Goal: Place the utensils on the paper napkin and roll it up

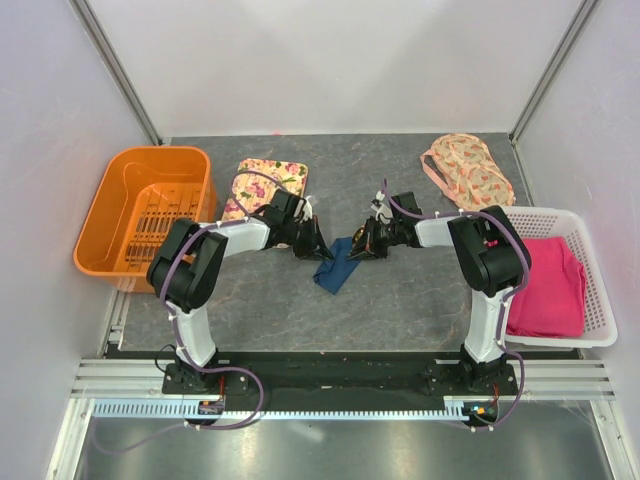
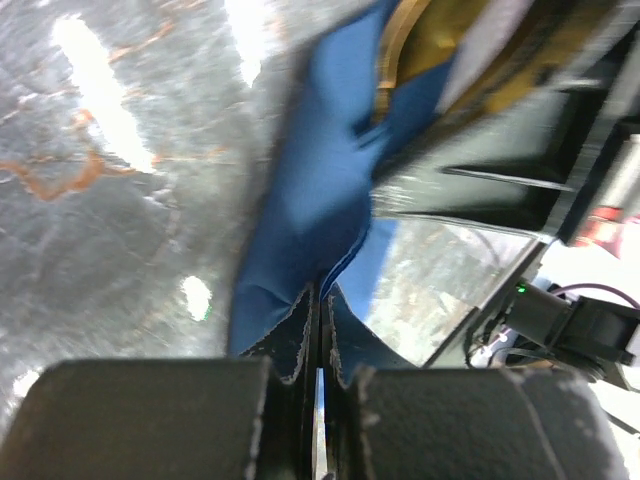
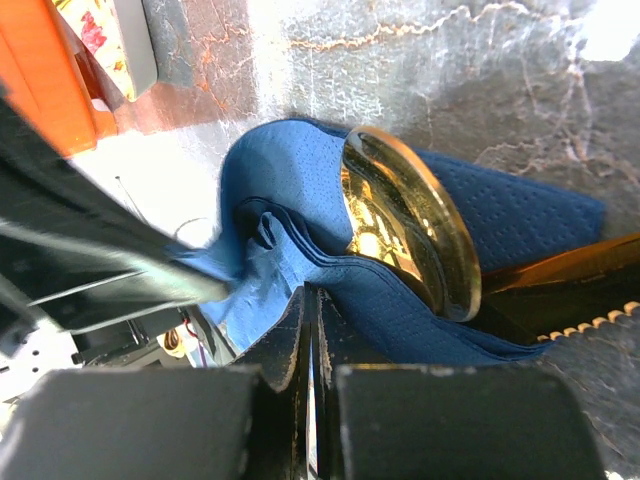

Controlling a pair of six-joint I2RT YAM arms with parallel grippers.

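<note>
Item: napkin (image 1: pixel 333 274), dark blue. Found bunched into a narrow bundle on the tabletop (image 1: pixel 400 300), mid-field, between both arms. Logged its long axis as diagonal in the top view, running from the far end between the claws toward the near left.

Item: spoon (image 3: pixel 405 232), gold. Found tucked in the napkin's folds, bowl standing on edge, blue sheet wrapped around its underside. Noted a further gold strip just right of it, part-hidden. Could not count the utensils.

Item: left claw (image 2: pixel 317 312). Found closed to a sliver, pinching a napkin fold between its tips. Placed it at the bundle's far-left side, touching.

Item: right claw (image 3: pixel 310 312). Found likewise closed to a sliver, gripping a napkin edge just beside the spoon bowl. Placed it at the bundle's far-right side, touching.

Relation noted: both claws met the bundle at its far end, facing each other across it, neither clearly nearer. Left the near tail of the napkin free on the tabletop.

Judged the rolling as under way but loose. Judged the next move as turning on keeping the roll along the spoon's length. Flagged a risk of the spoon slipping out of the open fold.

Surroundings: orange basket (image 1: pixel 150 205) and floral tray (image 1: pixel 268 183) far left, white basket (image 1: pixel 590 335) with pink cloth (image 1: pixel 548 285) right, all well apart.
</note>
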